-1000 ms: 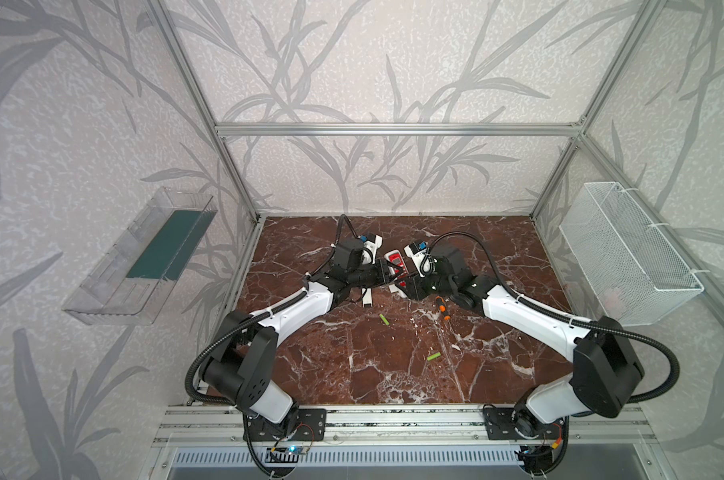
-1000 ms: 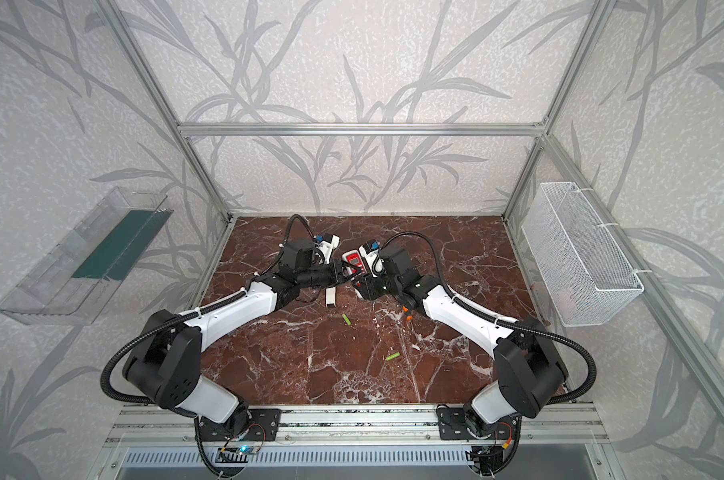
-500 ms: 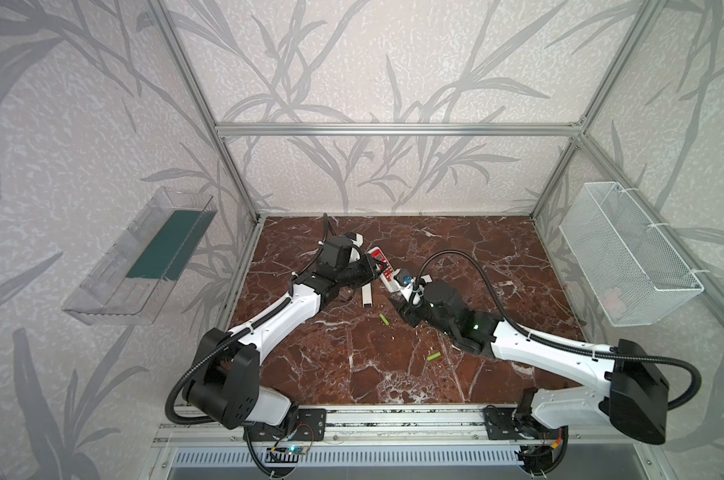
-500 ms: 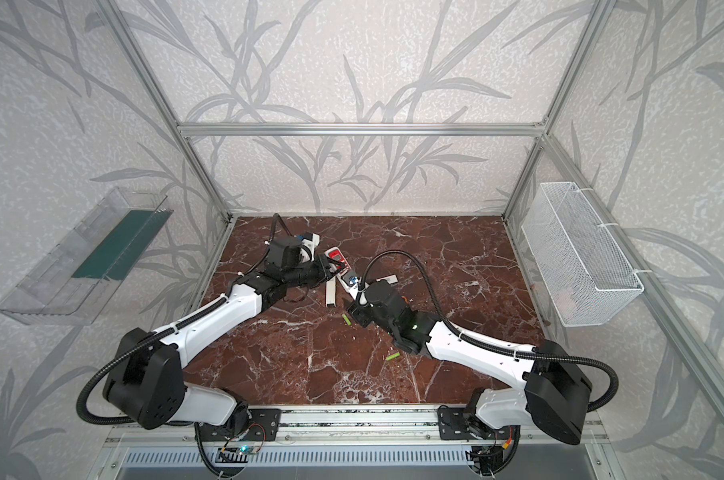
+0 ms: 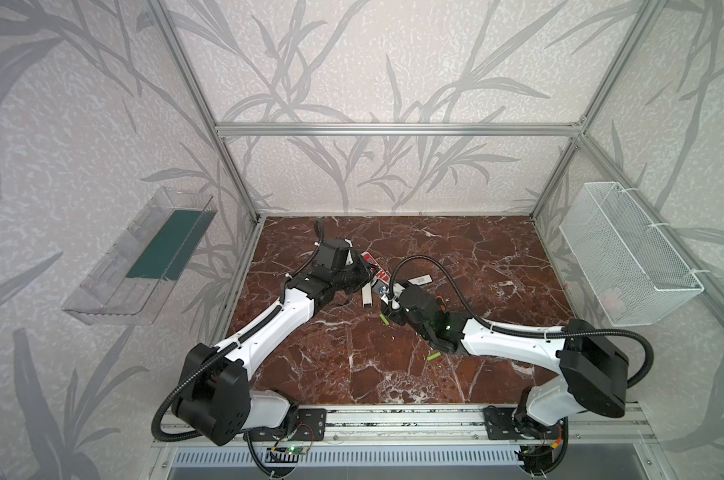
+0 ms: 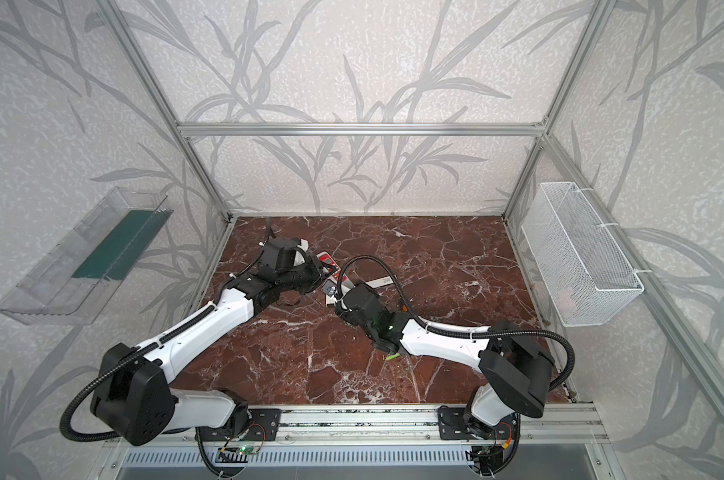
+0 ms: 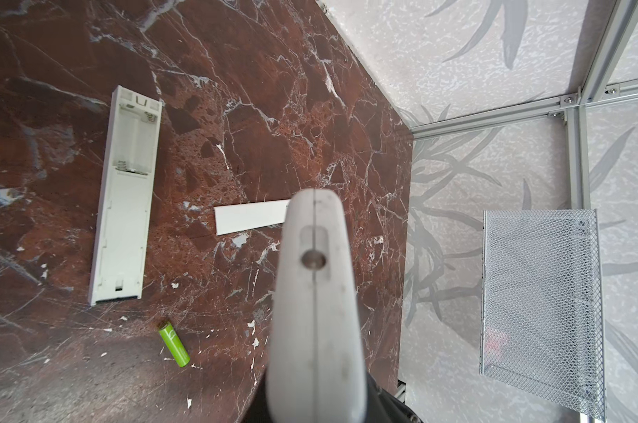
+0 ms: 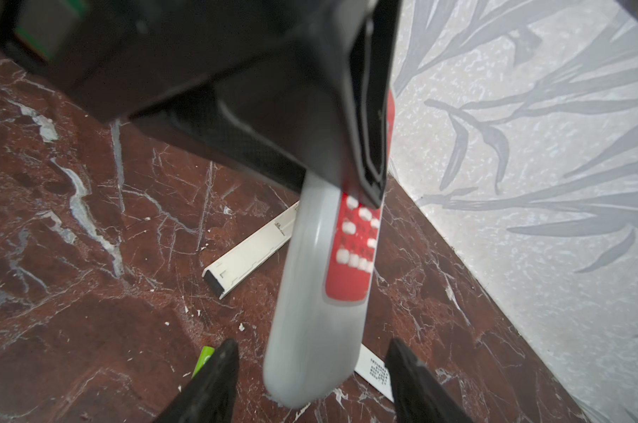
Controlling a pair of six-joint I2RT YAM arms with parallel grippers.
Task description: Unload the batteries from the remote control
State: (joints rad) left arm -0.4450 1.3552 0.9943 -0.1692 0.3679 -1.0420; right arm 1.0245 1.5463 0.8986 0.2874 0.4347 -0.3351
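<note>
My left gripper (image 5: 362, 272) is shut on a grey remote control (image 5: 373, 268) with a red button face, held off the marble floor. In the left wrist view its grey edge (image 7: 315, 293) sticks out from the jaws. In the right wrist view my right gripper (image 8: 312, 344) is open, its black fingers (image 8: 214, 381) standing apart on either side of the remote's free end (image 8: 317, 329) without touching it. Two lime-green batteries lie loose on the floor: one (image 5: 383, 319) just by the right gripper, one (image 5: 434, 356) under the right forearm. The near one shows in both wrist views (image 7: 173, 348) (image 8: 203, 360).
A white remote (image 7: 125, 205) lies on its face with its battery bay empty, and a white cover (image 7: 251, 219) lies beside it. Something orange (image 5: 440, 301) peeks out behind the right wrist. A wire basket (image 5: 626, 257) hangs on the right wall, a clear tray (image 5: 144, 257) on the left.
The left arm swung the remote to the left. The right arm drew back toward the front and lowered, its jaws opening wider. The right arm has moved to the left over the last half second.
</note>
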